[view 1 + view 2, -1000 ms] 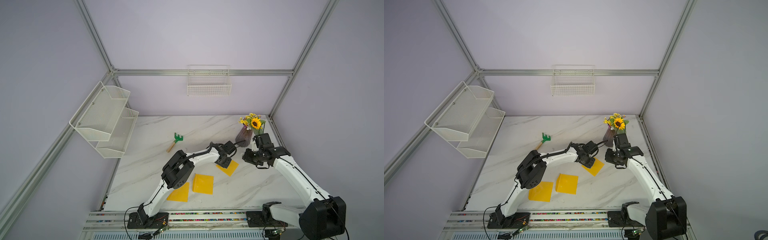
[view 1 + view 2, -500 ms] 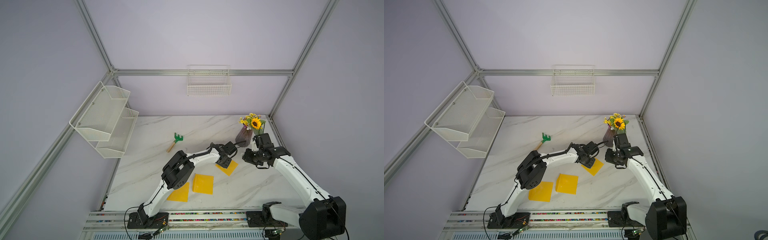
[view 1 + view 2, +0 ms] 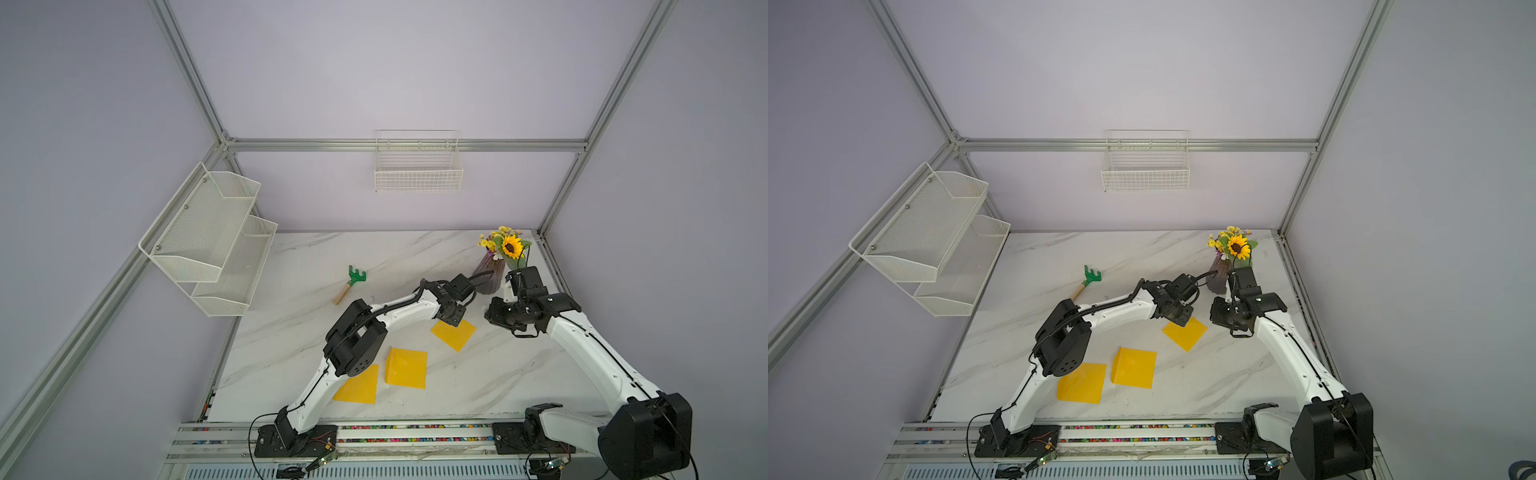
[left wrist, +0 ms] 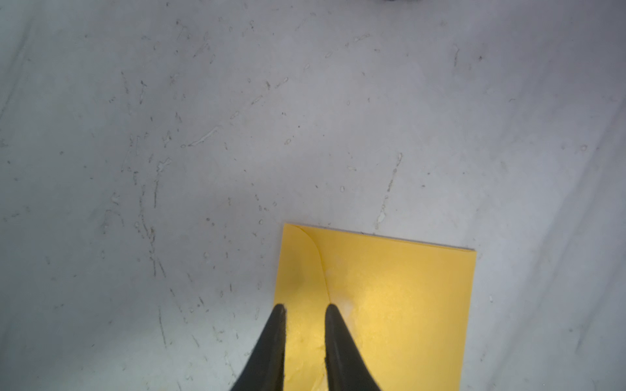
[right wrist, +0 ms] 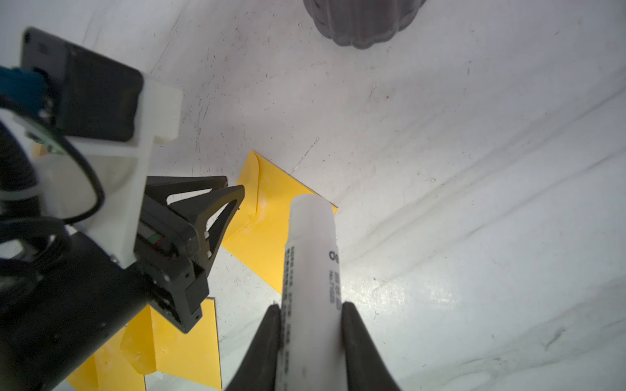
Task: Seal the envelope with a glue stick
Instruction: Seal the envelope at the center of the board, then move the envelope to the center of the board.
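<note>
A yellow envelope lies flat on the marble table, right of centre, with its flap folded down. My left gripper points down at the envelope's flap-side corner. Its jaws stand narrowly open with nothing between them, and the tips are at or just above the paper. My right gripper is shut on the glue stick, a white tube with dark print. The tube's blunt end hovers over the envelope's edge. In both top views the right gripper sits just right of the left gripper.
A dark vase of sunflowers stands close behind both grippers. Two more yellow envelopes lie near the front edge. A green-headed toy rake lies at mid-left. White wire shelves and a wire basket hang on the walls.
</note>
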Robot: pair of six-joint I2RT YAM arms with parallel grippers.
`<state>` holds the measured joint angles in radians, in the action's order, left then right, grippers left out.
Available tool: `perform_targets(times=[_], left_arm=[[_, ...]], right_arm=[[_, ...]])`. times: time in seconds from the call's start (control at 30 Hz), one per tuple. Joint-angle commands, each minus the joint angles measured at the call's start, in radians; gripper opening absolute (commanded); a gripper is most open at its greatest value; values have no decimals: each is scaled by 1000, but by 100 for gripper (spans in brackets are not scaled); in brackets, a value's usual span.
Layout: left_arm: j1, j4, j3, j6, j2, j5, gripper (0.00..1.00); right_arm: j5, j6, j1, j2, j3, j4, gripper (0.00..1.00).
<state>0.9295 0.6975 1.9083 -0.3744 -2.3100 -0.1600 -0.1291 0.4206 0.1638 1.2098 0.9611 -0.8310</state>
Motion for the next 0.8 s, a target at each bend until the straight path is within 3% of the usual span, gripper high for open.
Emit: perform_targets(times=[0.0,0.37,0.77], left_arm=[[-3,9,-10,5,-33,12,22],[20,40,-94,-14,-95,8,24],[35,59,-82,-7,-87,-140,26]], right_arm=[[-3,-12,6,-11,-4,5,0],[-2,-12,4,-12,-2,1,0],[2,-13,7,-12,-1,4,0]])
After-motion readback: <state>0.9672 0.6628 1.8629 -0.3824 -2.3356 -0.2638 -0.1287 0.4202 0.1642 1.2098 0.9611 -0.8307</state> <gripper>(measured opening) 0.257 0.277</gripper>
